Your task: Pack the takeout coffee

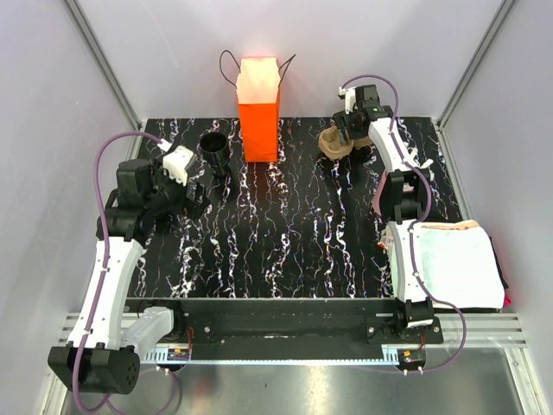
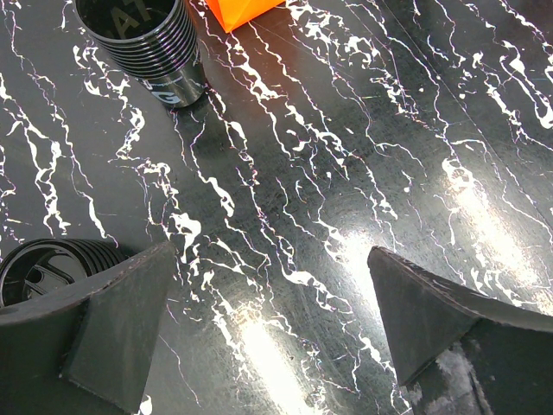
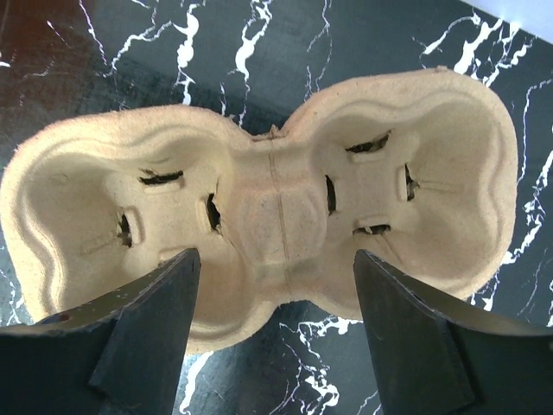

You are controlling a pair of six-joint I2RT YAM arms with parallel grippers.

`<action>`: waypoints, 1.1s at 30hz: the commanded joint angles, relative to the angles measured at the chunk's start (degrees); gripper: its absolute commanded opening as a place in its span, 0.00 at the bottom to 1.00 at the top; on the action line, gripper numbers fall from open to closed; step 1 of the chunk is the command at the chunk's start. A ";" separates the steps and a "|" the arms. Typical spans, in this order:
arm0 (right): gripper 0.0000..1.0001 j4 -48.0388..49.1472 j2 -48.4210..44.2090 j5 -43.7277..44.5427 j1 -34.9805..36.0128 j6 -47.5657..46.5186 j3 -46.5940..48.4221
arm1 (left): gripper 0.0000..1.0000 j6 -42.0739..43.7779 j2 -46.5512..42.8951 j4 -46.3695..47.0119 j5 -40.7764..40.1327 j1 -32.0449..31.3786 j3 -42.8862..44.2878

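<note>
A black ribbed takeout coffee cup (image 1: 215,151) stands left of the orange paper bag (image 1: 258,108); in the left wrist view it is at the top left (image 2: 143,43). A second black ribbed cup (image 2: 43,268) shows at the lower left there, partly behind a finger. My left gripper (image 1: 186,186) (image 2: 270,249) is open over bare table, short of both cups. My right gripper (image 1: 350,130) (image 3: 276,252) is open at the back right. Its fingers straddle the narrow middle of the brown pulp two-cup tray (image 3: 276,190) (image 1: 333,143) without touching it. The tray's wells are empty.
A folded white cloth (image 1: 454,264) lies over the table's right edge near the right arm's base. Grey walls and aluminium posts close in the back and sides. The orange bag stands upright with its top open and its corner (image 2: 238,10) just beyond the upper cup.
</note>
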 commanded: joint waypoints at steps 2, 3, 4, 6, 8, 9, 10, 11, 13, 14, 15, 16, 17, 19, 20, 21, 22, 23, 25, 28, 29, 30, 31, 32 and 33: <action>0.76 3.33 0.68 -2.15 0.12 -0.17 2.32 | 0.99 -0.16 -0.07 3.26 1.48 0.11 -0.16; 0.75 3.51 0.68 -2.32 0.12 -0.17 2.32 | 0.99 -0.25 -0.07 3.26 1.48 0.11 -0.16; 0.75 3.68 0.95 -2.50 0.21 -0.17 2.40 | 0.99 -0.25 -0.07 3.26 1.39 0.20 -0.16; 0.75 3.86 1.30 -2.59 0.12 -0.34 2.67 | 0.99 -0.25 0.02 3.26 1.30 0.11 -0.16; 0.74 4.12 1.56 -2.76 0.12 -0.34 2.76 | 0.99 -0.25 0.02 3.35 1.39 0.11 -0.25; 0.73 4.39 1.74 -2.85 0.12 -0.26 2.76 | 0.99 -0.17 0.02 3.35 1.39 0.11 -0.25; 0.72 4.48 1.83 -2.85 0.12 -0.34 2.84 | 0.99 -0.16 0.10 3.35 1.30 0.11 -0.25; 0.71 4.56 1.91 -2.59 0.12 -0.34 2.93 | 0.99 -0.16 0.10 3.35 1.39 0.20 -0.25; 0.70 4.65 2.35 -2.24 0.21 -0.34 3.46 | 0.99 -0.16 0.28 3.44 1.39 0.11 -0.25; 0.68 4.83 2.53 -1.80 0.12 -0.43 3.55 | 0.99 -0.16 0.28 3.44 1.39 0.20 -0.25; 0.66 5.00 2.79 -1.80 0.12 -0.43 3.55 | 0.99 -0.16 0.28 3.44 1.39 0.11 -0.33; 0.65 5.18 2.71 -1.71 0.04 -0.26 3.64 | 0.99 -0.16 0.28 3.52 1.39 0.20 -0.33; 0.63 5.27 2.79 -1.80 0.12 -0.17 3.55 | 0.99 -0.16 0.37 3.53 1.30 0.20 -0.33; 0.61 5.53 2.62 -1.80 0.21 0.09 3.64 | 0.99 -0.16 0.45 3.61 1.39 0.11 -0.33; 0.61 5.62 2.53 -1.88 0.12 0.18 3.64 | 0.99 -0.16 0.46 3.61 1.39 0.20 -0.42; 0.60 5.79 2.44 -1.97 0.12 0.27 3.64 | 0.99 -0.16 0.54 3.61 1.39 0.20 -0.42; 0.60 5.80 2.27 -1.89 0.12 0.45 3.64 | 0.99 -0.16 0.46 3.61 1.39 0.11 -0.42; 0.60 5.88 2.09 -1.97 0.12 0.36 3.64 | 0.99 -0.16 0.63 3.61 1.39 0.11 -0.42; 0.60 5.88 1.65 -1.97 0.04 0.36 3.64 | 0.99 -0.16 0.72 3.70 1.39 0.11 -0.51; 0.59 6.15 0.95 -2.06 -0.05 0.62 3.64 | 0.99 -0.16 0.81 3.70 1.57 0.11 -0.42; 0.59 6.15 0.86 -1.97 -0.14 0.54 3.55 | 0.99 -0.16 0.81 3.70 1.48 0.20 -0.33; 0.59 6.23 0.51 -1.97 -0.14 0.80 3.55 | 0.99 -0.16 0.72 3.70 1.57 0.11 -0.33; 0.58 6.41 0.51 -1.97 -0.23 0.80 3.64 | 0.99 -0.16 0.81 3.61 1.57 0.11 -0.33; 0.57 6.41 0.34 -1.89 -0.32 0.89 3.64 | 0.99 -0.16 0.81 3.79 1.48 0.11 -0.42; 0.57 6.58 0.07 -1.89 -0.32 0.97 3.64 | 0.99 -0.16 0.81 3.70 1.57 0.20 -0.42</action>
